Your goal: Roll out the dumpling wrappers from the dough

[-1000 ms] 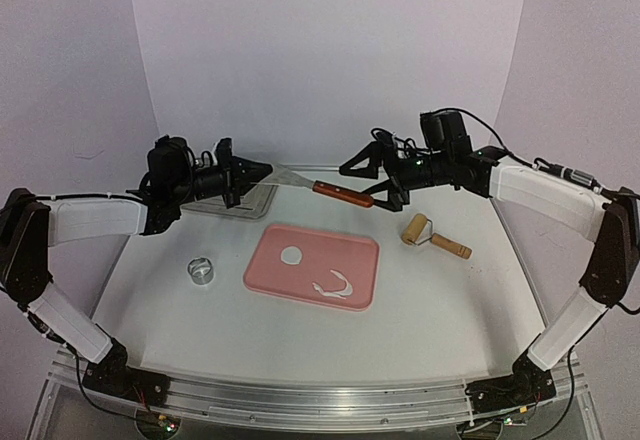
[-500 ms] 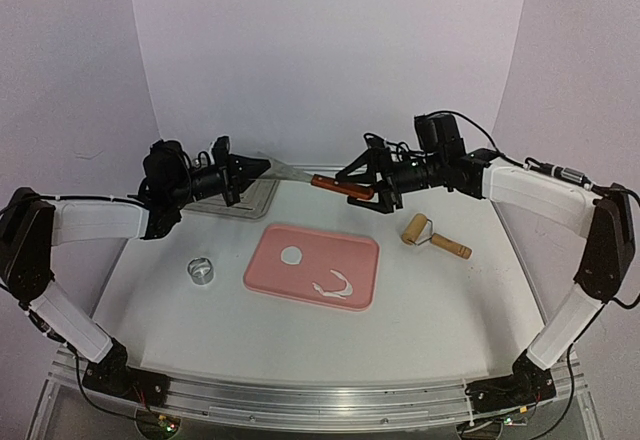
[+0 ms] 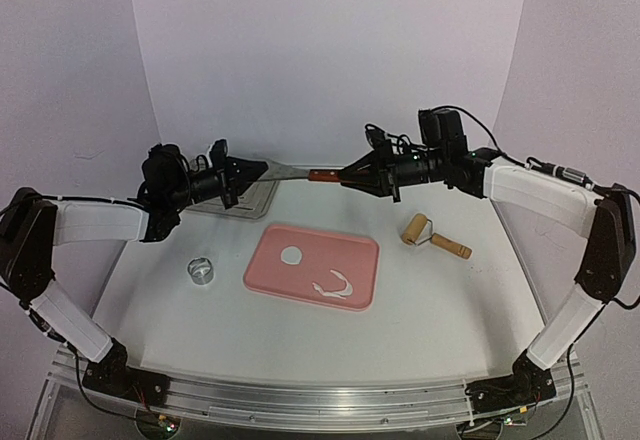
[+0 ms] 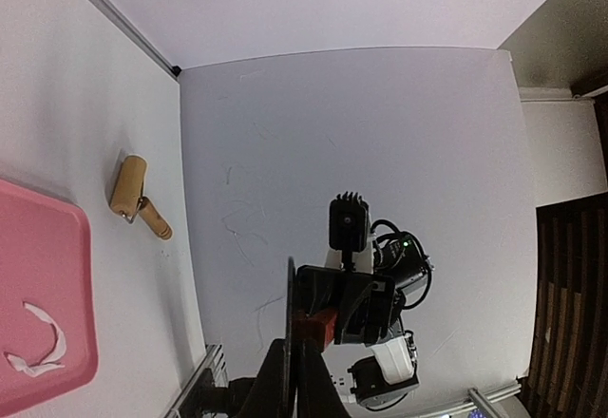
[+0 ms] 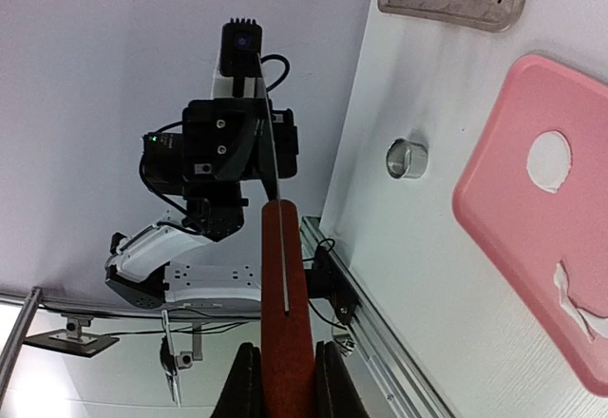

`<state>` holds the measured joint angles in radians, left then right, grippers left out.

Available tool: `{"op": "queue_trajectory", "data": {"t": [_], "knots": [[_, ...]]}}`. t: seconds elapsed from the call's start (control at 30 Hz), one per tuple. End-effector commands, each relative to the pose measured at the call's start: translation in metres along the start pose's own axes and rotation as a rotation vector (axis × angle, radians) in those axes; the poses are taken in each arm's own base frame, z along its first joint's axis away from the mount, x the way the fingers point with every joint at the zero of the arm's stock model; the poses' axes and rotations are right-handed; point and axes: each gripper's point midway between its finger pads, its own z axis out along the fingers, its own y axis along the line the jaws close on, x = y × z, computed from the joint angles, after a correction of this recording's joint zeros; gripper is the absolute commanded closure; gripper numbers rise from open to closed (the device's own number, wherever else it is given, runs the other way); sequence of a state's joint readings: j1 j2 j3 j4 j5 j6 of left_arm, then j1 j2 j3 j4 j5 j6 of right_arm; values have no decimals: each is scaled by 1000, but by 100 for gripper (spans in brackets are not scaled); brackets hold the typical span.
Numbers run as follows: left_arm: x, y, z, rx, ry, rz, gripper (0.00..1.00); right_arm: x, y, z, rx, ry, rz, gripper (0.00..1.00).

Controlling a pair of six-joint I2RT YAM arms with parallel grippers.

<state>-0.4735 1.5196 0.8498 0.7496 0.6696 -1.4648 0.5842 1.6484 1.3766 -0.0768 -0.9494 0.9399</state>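
Right gripper (image 3: 348,174): gaping round spatula (image 3: 300,173) handle a second ago, now clamped on red handle. Left gripper (image 3: 262,169): pinched shut on blade tip, as before. Spatula handle end raised, spatula now level between the two. Wrapper (image 3: 291,255): unmoved on pink board (image 3: 350,250), below and between both grippers, well apart.

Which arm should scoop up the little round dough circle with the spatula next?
Right, probably. The right gripper is shut on the red handle of the spatula, the end meant for holding, while the left gripper pinches only its metal blade. The wrapper lies on the pink board, between both arms.
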Motion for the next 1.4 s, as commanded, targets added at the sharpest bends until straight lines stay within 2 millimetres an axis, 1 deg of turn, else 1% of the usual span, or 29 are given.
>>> {"op": "queue_trajectory", "data": {"t": [0.0, 0.07, 0.1, 0.13, 0.17, 0.2, 0.3, 0.4, 0.47, 0.57, 0.63, 0.7, 0.9, 0.97, 1.07, 1.23, 1.37], "knots": [[14, 14, 2, -76, 79, 47, 72, -7, 7, -7, 23, -70, -35, 100], [12, 23, 1, -152, 84, 86, 50, -11, 3, -15, 50, -113, -27, 100], [11, 31, -1, -212, 80, 86, 38, -10, -3, -18, 68, -125, -12, 100], [8, 34, -2, -259, 74, 117, 27, -10, -11, -23, 94, -144, 6, 100], [4, 38, -5, -320, 62, 147, 22, -10, -18, -29, 125, -167, 20, 100], [1, 48, -10, -401, 54, 155, 17, -8, -28, -34, 162, -178, 39, 100], [-11, 69, -20, -603, 61, 220, 11, 4, -59, -48, 316, -202, 91, 100], [-13, 106, -28, -798, 147, 239, 11, 17, -87, -56, 416, -209, 158, 100], [-13, 127, -32, -884, 212, 254, 14, 26, -104, -57, 455, -202, 205, 100], [-12, 157, -42, -991, 273, 272, 20, 33, -119, -59, 498, -197, 240, 100], [-11, 172, -45, -1027, 297, 276, 23, 35, -126, -58, 519, -183, 241, 100], [-9, 185, -44, -1030, 321, 271, 25, 34, -129, -54, 526, -164, 228, 100], [-4, 214, -39, -1029, 360, 234, 25, 26, -143, -37, 544, -111, 198, 100], [-4, 222, -39, -1041, 365, 227, 25, 24, -144, -30, 534, -90, 199, 100], [-3, 232, -39, -1050, 380, 222, 31, 25, -148, -21, 528, -59, 207, 100], [-1, 245, -45, -1092, 408, 225, 37, 28, -151, -20, 530, -54, 232, 100], [0, 253, -49, -1113, 423, 232, 40, 40, -157, -20, 529, -37, 308, 100]]}}
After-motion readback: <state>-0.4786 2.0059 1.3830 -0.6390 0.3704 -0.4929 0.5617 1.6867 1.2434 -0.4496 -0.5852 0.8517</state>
